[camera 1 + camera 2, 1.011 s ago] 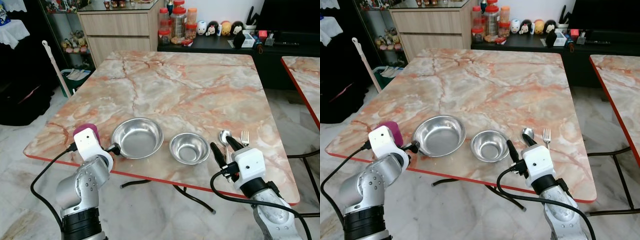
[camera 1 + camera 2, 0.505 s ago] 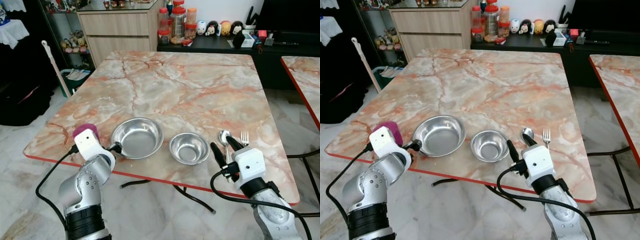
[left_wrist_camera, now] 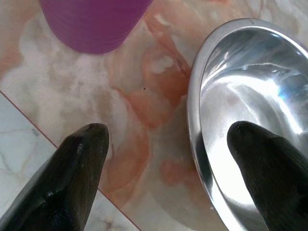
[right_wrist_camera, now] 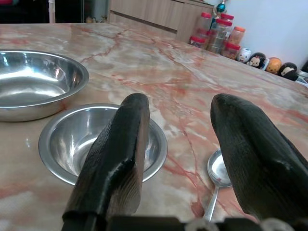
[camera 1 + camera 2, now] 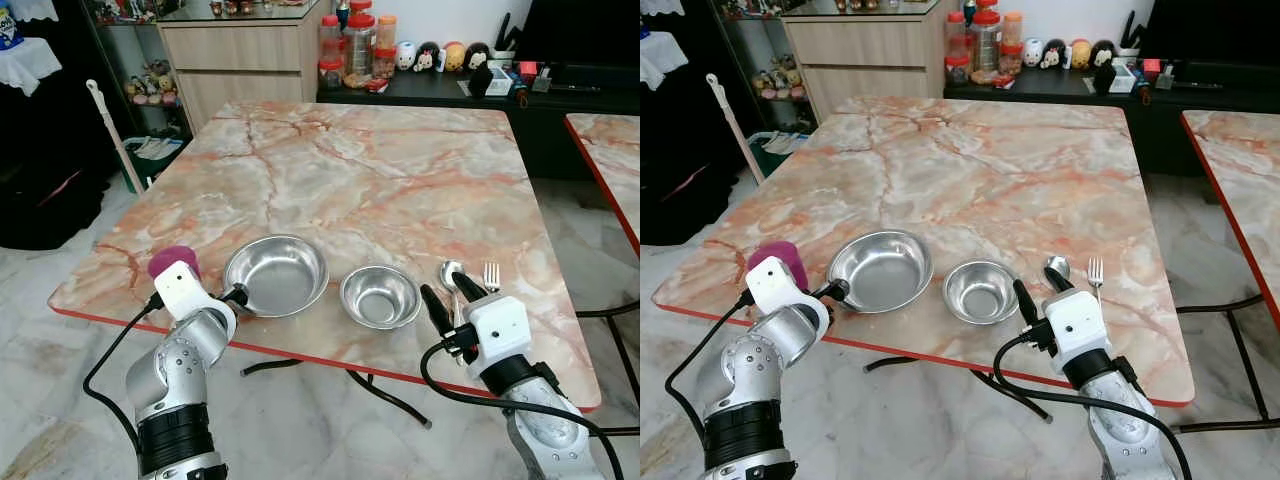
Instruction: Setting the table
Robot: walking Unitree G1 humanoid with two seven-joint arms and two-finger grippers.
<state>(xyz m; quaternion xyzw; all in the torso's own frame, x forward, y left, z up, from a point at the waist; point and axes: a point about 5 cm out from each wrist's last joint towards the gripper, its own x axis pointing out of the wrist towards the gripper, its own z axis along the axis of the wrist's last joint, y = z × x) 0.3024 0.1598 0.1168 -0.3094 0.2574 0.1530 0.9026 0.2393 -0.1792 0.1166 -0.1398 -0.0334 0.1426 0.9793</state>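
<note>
On the marble table [image 5: 400,170], the left gripper [image 3: 168,159] sits spread at the large steel bowl [image 5: 276,275], at its 8 o'clock rim, one finger over the bowl, one outside, with the purple cup [image 5: 172,262] at the bowl's 9 o'clock. The right gripper [image 5: 448,296] hovers spread at 3 o'clock of the small steel bowl [image 5: 380,296], just short of the spoon [image 5: 448,275] and fork [image 5: 490,274].

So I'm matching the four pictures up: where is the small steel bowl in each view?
Left eye view: small steel bowl, near table edge, right of the large steel bowl.
Right eye view: centre, left of the spoon.
Left wrist view: not in it.
Right wrist view: behind the right tool's left finger.
Shared landmark: the large bowl.
</note>
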